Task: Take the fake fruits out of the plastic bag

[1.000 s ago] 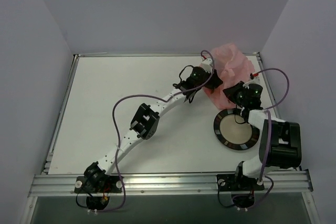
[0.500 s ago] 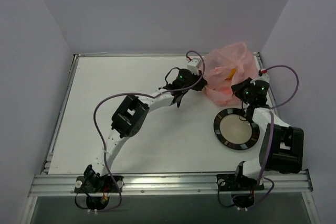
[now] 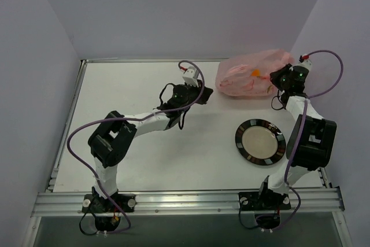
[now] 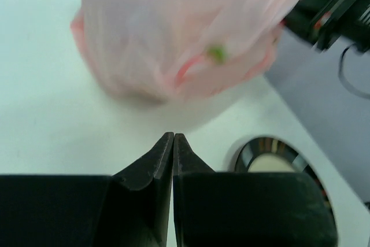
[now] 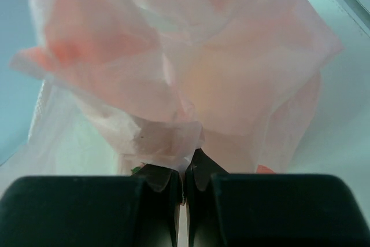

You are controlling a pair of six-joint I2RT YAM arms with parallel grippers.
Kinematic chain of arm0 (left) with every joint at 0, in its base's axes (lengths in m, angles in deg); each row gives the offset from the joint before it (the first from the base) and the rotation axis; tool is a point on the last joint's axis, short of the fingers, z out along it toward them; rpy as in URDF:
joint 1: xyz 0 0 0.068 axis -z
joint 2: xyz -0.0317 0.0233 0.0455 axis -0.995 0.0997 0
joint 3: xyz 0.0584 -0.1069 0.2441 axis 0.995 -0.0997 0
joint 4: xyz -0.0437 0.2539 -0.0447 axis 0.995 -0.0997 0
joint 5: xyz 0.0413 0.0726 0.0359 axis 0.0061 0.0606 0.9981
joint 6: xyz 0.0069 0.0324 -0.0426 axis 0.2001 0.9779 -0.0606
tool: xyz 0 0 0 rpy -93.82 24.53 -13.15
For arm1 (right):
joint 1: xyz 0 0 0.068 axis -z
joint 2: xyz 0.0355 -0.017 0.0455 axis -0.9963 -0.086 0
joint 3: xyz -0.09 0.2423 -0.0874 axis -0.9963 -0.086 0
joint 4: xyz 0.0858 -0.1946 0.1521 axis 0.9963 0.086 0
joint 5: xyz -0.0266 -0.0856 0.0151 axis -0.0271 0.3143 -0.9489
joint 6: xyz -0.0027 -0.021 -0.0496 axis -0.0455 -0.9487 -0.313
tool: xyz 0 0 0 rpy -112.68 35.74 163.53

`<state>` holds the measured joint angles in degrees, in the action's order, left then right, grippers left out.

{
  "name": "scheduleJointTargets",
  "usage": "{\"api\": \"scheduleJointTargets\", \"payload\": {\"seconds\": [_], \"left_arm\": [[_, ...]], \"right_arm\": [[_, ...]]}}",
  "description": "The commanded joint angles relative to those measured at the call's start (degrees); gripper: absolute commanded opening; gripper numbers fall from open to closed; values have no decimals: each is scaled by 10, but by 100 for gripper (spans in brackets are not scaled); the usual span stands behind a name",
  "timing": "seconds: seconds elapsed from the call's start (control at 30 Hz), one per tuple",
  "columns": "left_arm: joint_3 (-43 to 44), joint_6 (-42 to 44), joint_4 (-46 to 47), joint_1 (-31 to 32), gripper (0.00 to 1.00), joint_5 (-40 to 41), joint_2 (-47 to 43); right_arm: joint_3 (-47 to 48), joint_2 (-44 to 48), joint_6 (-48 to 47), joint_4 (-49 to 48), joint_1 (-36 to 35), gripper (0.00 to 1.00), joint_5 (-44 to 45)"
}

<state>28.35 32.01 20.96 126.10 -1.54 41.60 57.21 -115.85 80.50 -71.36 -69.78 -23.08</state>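
The pink translucent plastic bag (image 3: 250, 77) lies stretched sideways at the far right of the table. My right gripper (image 3: 277, 83) is shut on a fold of the plastic bag (image 5: 173, 73) at its right end. Fake fruits show only dimly through the film: an orange spot (image 3: 255, 73), a green speck (image 4: 217, 54) and a yellowish glow (image 5: 202, 85). My left gripper (image 3: 202, 92) sits left of the bag, apart from it. In the left wrist view that gripper (image 4: 173, 136) is shut on nothing, with the bag (image 4: 173, 33) ahead of it.
A round black-rimmed plate (image 3: 240, 143) with a pale centre lies in front of the bag, near the right arm; its rim (image 4: 248, 150) shows beside my left fingers. The table's raised back and right edges run close behind the bag.
My left arm has drawn back leftward off the bag and its jaws have closed. My right gripper has carried its end of the bag toward the far right corner, stretching the bag sideways.
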Motion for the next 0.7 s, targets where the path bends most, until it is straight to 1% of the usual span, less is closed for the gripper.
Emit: {"api": "scheduleJointTargets", "payload": {"seconds": [0.0,0.1,0.2,0.23,0.27,0.3,0.33,0.37,0.4,0.43,0.47,0.5,0.57,0.6,0.63,0.67], "left_arm": [[-36,-33,2,16,2,31,-15],[-56,-43,-19,33,2,67,-19],[-41,-27,-25,38,2,58,-26],[-30,-14,-36,38,6,53,-31],[-10,17,-45,39,28,48,-46],[0,33,-56,40,42,45,-55],[12,52,-67,41,53,40,-62],[29,92,-83,41,62,31,-74],[72,112,-127,44,72,21,-76],[97,131,-152,45,77,11,-70],[123,168,-174,45,81,-17,-62],[192,186,-234,46,86,-36,-48],[269,236,-302,46,89,-68,8],[309,250,-363,46,92,-105,31],[387,258,-394,45,95,-123,54],[430,274,-425,45,94,-147,104]], "right_arm": [[10,-39,-17,18,5,0,26],[-3,-62,-26,12,7,0,44],[16,-81,-34,26,10,0,33],[23,-82,-37,29,10,0,23],[26,-79,-37,28,5,0,18],[25,-76,-37,25,4,0,16],[24,-69,-38,23,1,0,16],[19,-67,-38,21,-1,0,15],[17,-64,-37,21,-2,0,12],[15,-61,-36,19,-1,0,8],[12,-60,-33,16,-1,0,1],[5,-58,-32,11,-1,0,-1],[-5,-54,-20,1,-2,0,-11],[-14,-52,-16,-12,-2,0,-20],[-18,-52,-13,-16,-2,0,-25],[-20,-54,-10,-20,-2,0,-29]]}}
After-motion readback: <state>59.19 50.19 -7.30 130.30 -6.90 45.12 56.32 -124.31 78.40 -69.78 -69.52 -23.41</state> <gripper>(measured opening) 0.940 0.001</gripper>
